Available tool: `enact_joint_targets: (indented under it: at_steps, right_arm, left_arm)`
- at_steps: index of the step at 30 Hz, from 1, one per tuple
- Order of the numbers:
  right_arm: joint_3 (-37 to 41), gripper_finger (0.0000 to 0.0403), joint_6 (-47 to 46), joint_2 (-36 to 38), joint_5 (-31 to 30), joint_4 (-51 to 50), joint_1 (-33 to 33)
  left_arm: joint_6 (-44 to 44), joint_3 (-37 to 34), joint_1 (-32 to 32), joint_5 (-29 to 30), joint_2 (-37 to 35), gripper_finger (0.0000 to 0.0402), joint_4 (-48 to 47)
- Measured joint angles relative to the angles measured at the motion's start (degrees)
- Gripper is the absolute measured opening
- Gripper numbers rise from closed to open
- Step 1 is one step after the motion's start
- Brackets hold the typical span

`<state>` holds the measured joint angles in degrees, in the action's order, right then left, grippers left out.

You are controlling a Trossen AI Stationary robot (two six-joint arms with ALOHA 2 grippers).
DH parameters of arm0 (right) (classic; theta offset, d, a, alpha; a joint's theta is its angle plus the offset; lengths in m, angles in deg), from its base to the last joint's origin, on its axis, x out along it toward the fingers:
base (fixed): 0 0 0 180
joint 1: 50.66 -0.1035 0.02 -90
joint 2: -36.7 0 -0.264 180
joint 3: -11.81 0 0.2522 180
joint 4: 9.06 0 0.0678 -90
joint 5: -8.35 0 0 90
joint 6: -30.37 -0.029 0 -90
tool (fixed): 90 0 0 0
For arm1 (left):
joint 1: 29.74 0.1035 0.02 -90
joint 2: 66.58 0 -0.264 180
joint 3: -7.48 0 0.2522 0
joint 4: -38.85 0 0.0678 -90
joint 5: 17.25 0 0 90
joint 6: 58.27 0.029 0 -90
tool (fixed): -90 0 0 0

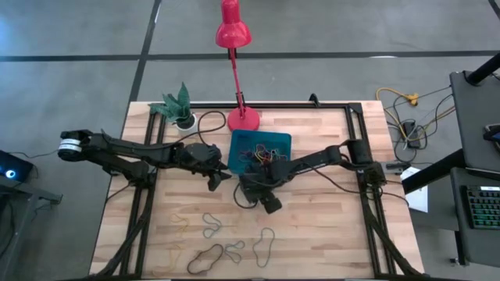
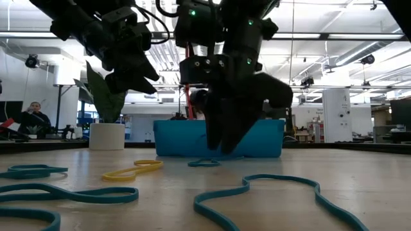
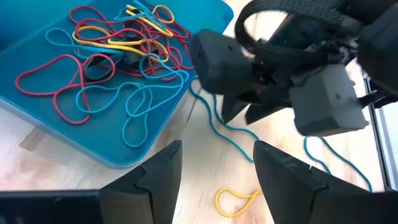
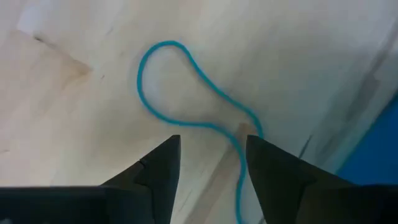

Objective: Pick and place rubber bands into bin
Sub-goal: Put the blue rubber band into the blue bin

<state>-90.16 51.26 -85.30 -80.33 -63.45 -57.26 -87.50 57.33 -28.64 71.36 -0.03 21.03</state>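
Bands are scattered all over this table, so here's what can be seen. The bin (image 1: 281, 140) is parked at about 12 o'clock from the table's middle, just in front of the red lamp (image 1: 243, 119), with a small potted plant (image 1: 180, 107) off at its 9 o'clock. A tangle of rubber bands (image 3: 118, 56) in red, yellow and blue is already piled inside it, as seen from the left wrist view.

The right gripper (image 4: 211, 158) is lowered to the wood just outside the bin's near wall, at roughly 6 o'clock from the bin. Its fingers are parted, and a blue rubber band (image 4: 186, 87) is laid flat on the table with its strand running down between them. Nothing is pinched yet; the band is seen resting on the wood.

The left gripper (image 3: 214, 165) is held at the bin's 8 o'clock, just beside its corner, fingers spread apart with nothing between them. A yellow band (image 3: 236, 200) is spotted on the table below it, and the right arm's dark wrist is seen straight ahead of it.

More loose bands (image 1: 234, 246) are left near the table's 6 o'clock edge. In the low view, a yellow one (image 2: 131, 171) and several teal ones are stretched across the foreground.

No readable brands, labels or writing can be made out anywhere.
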Motion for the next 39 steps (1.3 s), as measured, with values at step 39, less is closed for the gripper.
enact_joint_targets:
  at_steps: [39]
  right_arm:
    - [1.74, 0.0008, -5.48, 0.29, -4.28, -3.85, -0.95]
  left_arm:
    - [0.14, 0.00, 0.00, 0.04, 0.00, 0.0183, -1.39]
